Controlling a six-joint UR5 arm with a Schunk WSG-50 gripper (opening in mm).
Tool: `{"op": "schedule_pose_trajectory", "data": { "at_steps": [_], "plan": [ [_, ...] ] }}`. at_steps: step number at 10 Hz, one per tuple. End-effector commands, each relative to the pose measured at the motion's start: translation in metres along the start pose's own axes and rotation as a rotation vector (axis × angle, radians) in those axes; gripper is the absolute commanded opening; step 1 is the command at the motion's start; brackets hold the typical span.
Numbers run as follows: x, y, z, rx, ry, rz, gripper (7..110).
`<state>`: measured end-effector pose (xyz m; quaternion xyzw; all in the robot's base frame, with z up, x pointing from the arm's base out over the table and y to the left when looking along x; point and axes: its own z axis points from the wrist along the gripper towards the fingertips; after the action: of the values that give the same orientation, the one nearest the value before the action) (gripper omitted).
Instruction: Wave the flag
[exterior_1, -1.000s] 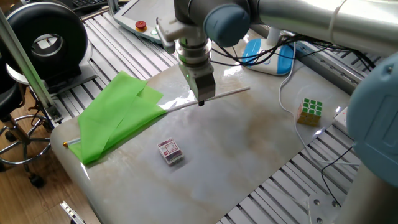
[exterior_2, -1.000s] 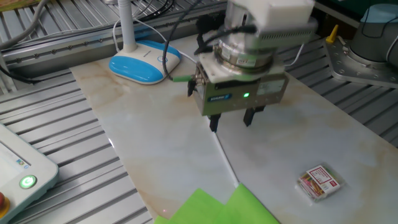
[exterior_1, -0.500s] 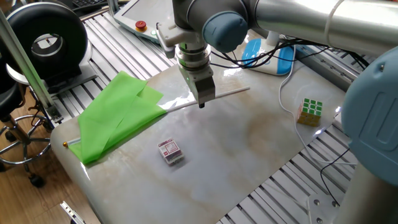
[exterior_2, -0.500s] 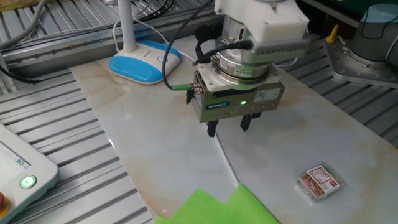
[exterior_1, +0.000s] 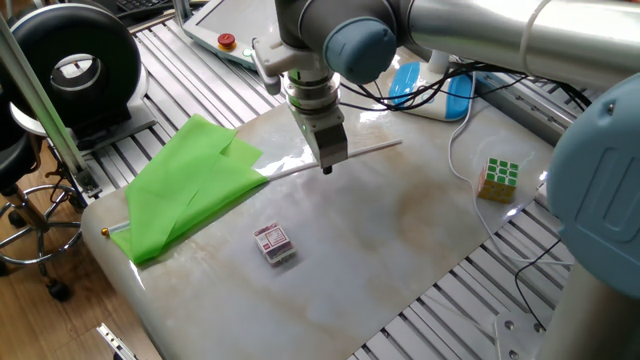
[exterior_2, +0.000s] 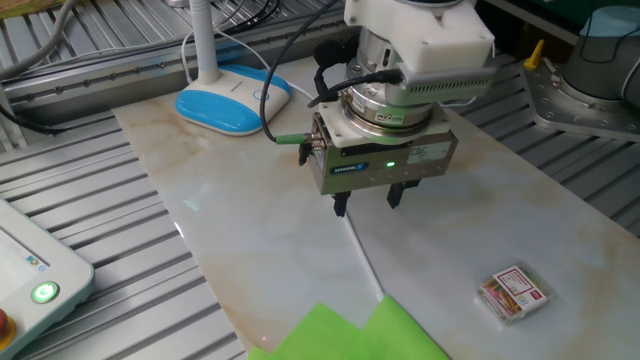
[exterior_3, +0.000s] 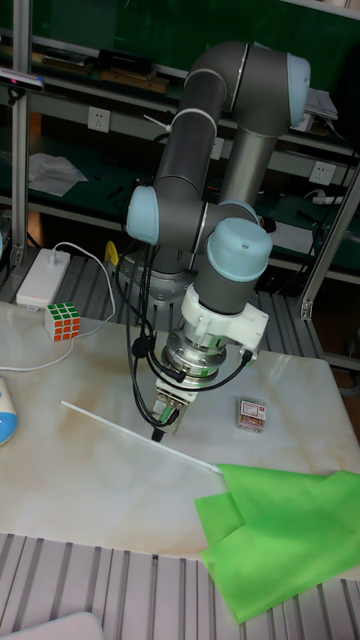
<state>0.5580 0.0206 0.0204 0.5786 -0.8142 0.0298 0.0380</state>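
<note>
The flag lies flat on the table, its lime-green cloth (exterior_1: 190, 185) spread at the left end. Its slim white pole (exterior_1: 365, 150) runs rightward across the marble top, and the gold tip (exterior_1: 104, 232) sits at the table's left edge. My gripper (exterior_1: 326, 166) points straight down over the bare part of the pole. In the other fixed view the gripper (exterior_2: 368, 203) is open, with the pole (exterior_2: 364, 262) coming out from under the left finger toward the cloth (exterior_2: 365, 335). The tall fixed view shows the gripper (exterior_3: 158, 430) right at the pole (exterior_3: 110, 423), left of the cloth (exterior_3: 285, 540).
A small red-and-white box (exterior_1: 274, 243) lies in front of the pole. A Rubik's cube (exterior_1: 499, 178) stands near the right edge beside a white cable (exterior_1: 455, 150). A blue-and-white device (exterior_2: 232, 100) sits at the back, and a teach pendant (exterior_2: 30, 275) rests on the metal slats.
The gripper has shifted slightly over the pole and turned a little since a second ago. The flag and the other objects have not moved.
</note>
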Motion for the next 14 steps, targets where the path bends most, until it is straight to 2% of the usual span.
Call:
{"op": "schedule_pose_trajectory", "data": {
  "at_steps": [1, 3, 6, 9, 11, 14],
  "plan": [
    [-0.002, -0.001, -0.001, 0.0, -0.01, 0.027, 66],
    [-0.004, 0.002, 0.0, -0.013, -0.019, 0.03, 66],
    [-0.01, 0.012, 0.008, -0.08, -0.028, 0.027, 66],
    [-0.017, 0.016, 0.011, -0.108, -0.051, 0.028, 66],
    [-0.013, 0.016, 0.012, -0.109, -0.043, 0.016, 66],
    [-0.008, 0.003, 0.018, -0.068, -0.038, 0.009, 66]
  ]
}}
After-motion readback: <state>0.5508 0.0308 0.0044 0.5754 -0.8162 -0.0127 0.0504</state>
